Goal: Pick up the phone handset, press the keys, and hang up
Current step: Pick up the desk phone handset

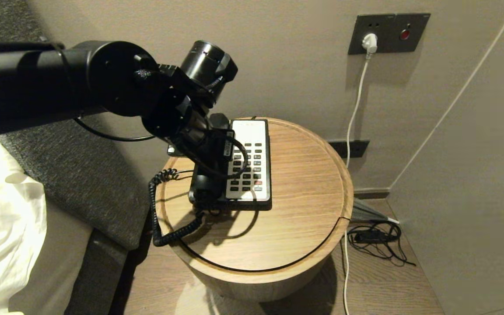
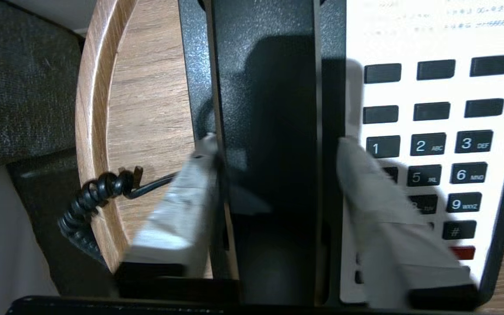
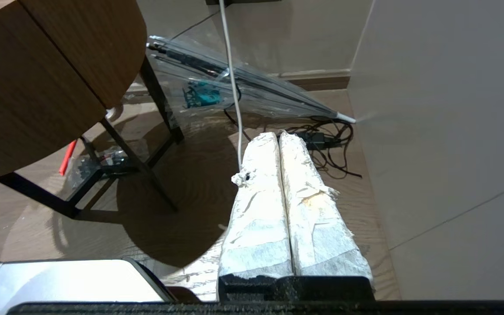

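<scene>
A black desk phone (image 1: 252, 166) with a white keypad (image 2: 431, 144) lies on the round wooden bedside table (image 1: 304, 210). Its black handset (image 2: 269, 109) rests in the cradle along the phone's left side. My left gripper (image 2: 276, 144) hangs over the handset (image 1: 206, 186), open. One taped finger (image 2: 182, 210) touches the handset's outer side. The other finger (image 2: 374, 197) stands over the keypad edge, a little off the handset. The coiled cord (image 1: 153, 210) hangs over the table's left edge. My right gripper (image 3: 278, 135) is shut and empty, parked low beside the table above the floor.
A grey padded headboard (image 1: 81, 175) and white pillow (image 1: 7, 218) lie left of the table. A white plug (image 1: 369, 43) and cable run down the wall behind. A folded clear umbrella (image 3: 243, 83) and black cables (image 1: 374, 238) lie on the floor to the right.
</scene>
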Controlling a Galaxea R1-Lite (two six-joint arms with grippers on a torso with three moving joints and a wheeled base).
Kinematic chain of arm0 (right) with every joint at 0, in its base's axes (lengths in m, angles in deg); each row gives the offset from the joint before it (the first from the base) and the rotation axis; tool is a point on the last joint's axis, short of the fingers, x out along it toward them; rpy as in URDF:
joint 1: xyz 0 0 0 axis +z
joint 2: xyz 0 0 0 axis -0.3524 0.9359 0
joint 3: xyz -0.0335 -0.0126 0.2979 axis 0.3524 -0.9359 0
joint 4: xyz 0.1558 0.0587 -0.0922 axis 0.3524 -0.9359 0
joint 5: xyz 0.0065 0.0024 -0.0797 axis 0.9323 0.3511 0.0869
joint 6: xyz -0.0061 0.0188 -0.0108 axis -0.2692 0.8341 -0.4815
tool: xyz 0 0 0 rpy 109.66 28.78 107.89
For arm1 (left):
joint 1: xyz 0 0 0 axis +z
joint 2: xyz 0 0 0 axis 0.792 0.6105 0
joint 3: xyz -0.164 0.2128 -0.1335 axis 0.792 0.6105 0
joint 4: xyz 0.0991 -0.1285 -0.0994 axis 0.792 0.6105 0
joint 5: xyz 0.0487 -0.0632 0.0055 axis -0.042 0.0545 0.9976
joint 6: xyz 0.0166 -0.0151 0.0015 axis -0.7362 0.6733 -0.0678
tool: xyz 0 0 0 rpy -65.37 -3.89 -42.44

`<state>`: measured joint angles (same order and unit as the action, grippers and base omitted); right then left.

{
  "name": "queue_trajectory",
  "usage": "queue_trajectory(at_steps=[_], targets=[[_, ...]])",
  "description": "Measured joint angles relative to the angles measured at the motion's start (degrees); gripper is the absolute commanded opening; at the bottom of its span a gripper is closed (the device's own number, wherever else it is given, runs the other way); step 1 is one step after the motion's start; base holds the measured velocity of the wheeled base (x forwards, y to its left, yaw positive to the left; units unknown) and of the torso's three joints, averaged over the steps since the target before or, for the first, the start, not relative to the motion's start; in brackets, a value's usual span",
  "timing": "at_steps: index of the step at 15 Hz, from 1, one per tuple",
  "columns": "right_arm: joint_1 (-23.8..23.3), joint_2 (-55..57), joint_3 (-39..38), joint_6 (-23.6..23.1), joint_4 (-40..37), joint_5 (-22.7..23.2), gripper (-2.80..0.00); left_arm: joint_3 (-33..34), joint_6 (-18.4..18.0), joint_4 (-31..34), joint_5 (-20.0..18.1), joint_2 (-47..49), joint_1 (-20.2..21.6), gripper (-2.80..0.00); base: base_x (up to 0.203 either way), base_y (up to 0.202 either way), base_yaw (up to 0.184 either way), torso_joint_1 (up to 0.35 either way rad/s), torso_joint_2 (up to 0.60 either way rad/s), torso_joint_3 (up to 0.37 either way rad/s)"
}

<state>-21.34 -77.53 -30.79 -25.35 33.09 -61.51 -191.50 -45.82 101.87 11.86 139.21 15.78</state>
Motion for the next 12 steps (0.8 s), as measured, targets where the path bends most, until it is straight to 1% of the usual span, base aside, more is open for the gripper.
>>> queue_trajectory(at_steps=[7, 10, 12], targets=[[0.00, 0.00, -0.02, 0.00, 0.00, 0.01, -2.80, 0.04, 0.99, 0.97, 0.07, -1.80, -0.97, -2.80, 0.000, 0.000, 0.000, 0.000, 0.00, 0.000], [0.00, 0.00, -0.02, 0.00, -0.01, -0.01, -2.80, 0.60, 1.21, 2.33, -0.02, -6.02, -1.60, -2.80, 0.000, 0.000, 0.000, 0.000, 0.00, 0.000], [0.02, 0.00, -0.02, 0.02, 0.00, -0.02, -2.80, 1.59, 1.19, 3.64, -0.13, -10.90, -2.15, -2.80, 0.000, 0.000, 0.000, 0.000, 0.00, 0.000]])
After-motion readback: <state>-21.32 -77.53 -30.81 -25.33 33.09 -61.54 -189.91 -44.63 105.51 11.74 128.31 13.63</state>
